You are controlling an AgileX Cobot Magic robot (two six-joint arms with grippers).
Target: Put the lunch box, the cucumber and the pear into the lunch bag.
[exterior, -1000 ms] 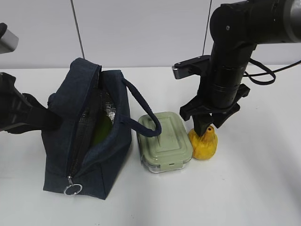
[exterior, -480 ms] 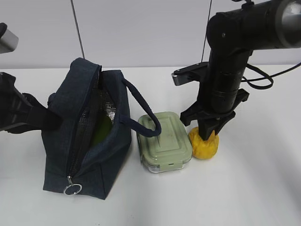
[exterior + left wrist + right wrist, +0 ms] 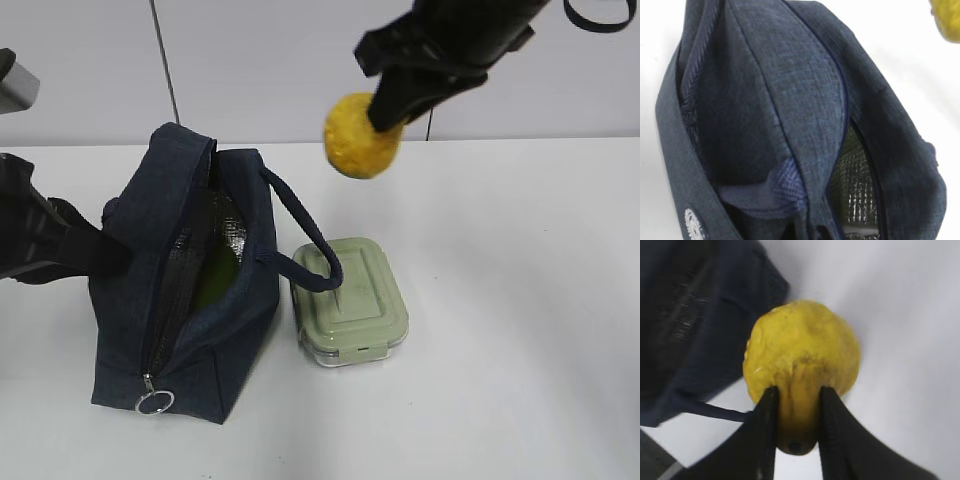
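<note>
Now the right gripper (image 3: 796, 415) pinches the pear (image 3: 361, 136) by its narrow top, high above the table, roughly over the box (image 3: 350, 300); bumpy and probably firm, it looks secure there.

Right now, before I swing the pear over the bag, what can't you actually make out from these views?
- Left gripper: the left wrist view shows mostly the lunch bag, with just its closed fingertips at the bottom edge; in the exterior view its fingers are hidden behind the bag.
- Cucumber: only a green patch shows through the bag opening; the rest is hidden by the walls.
- Right gripper: its body is cut off by the top edge of the exterior view, though it clamps the pear.
- Lunch box: the handle crosses its left corner.
</note>
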